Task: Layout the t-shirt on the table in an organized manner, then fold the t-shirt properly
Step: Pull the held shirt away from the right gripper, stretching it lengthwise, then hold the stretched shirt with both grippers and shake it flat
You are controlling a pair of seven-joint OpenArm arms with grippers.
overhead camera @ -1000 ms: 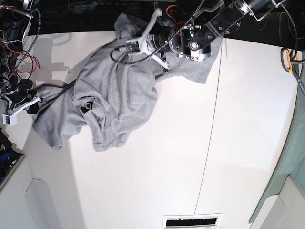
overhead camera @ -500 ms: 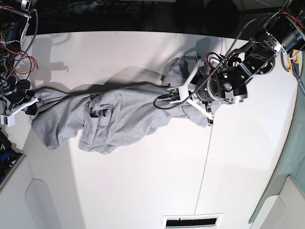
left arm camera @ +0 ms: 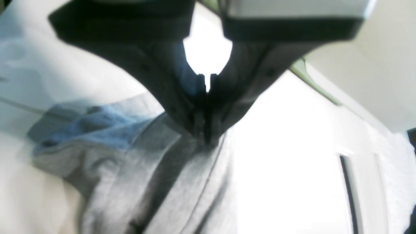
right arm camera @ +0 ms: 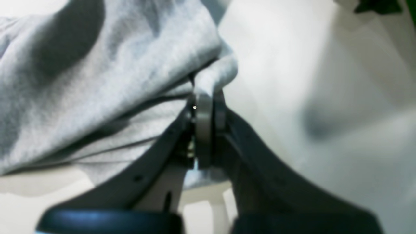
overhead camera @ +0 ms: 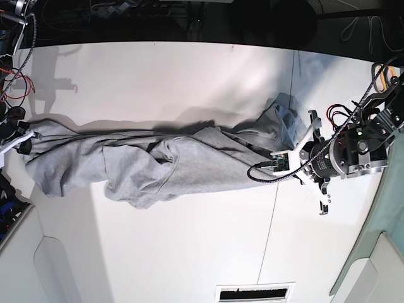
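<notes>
White desk [overhead camera: 189,252] fills the overhead view, crossed by a thin dark seam, with dark cable clutter along the far edge. At the left edge, the right hand [overhead camera: 25,137] is clamped shut on one end of the t-shirt [overhead camera: 158,167]; its wrist view shows grey cloth pinched between closed jaws. From there the grey t-shirt stretches rightward as a long, rumpled band across the middle of the desk, its long axis running left to right, still bunched and folded over itself. At the right end, just past the seam, the left hand [overhead camera: 285,158] grips the other end, jaws closed on fabric. Each hand holds the end nearest it, so spreading the bunched width likely comes next. No containers are visible.
</notes>
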